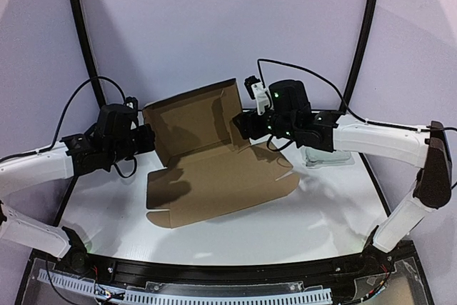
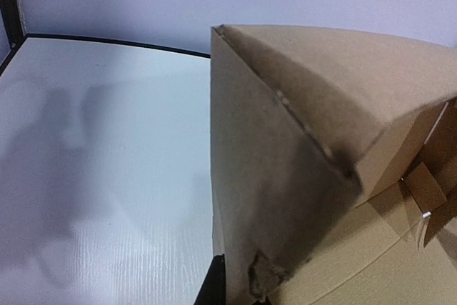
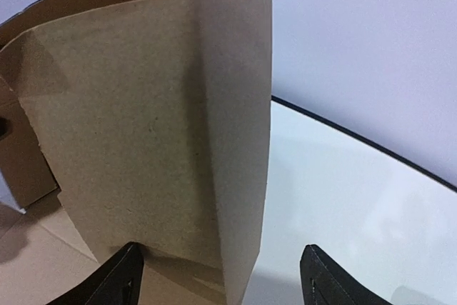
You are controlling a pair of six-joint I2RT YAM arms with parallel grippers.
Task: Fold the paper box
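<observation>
While the paper box [image 1: 214,176] sits mid-tabletop [image 1: 300,226] with its back panel raised, the left hand [image 1: 148,138] is pinched shut on the left edge. The right hand [image 3: 218,280] gapes around the right flap, ungripped. Judged light, stiff, crease-prone: hold flap edges near the scores.
</observation>
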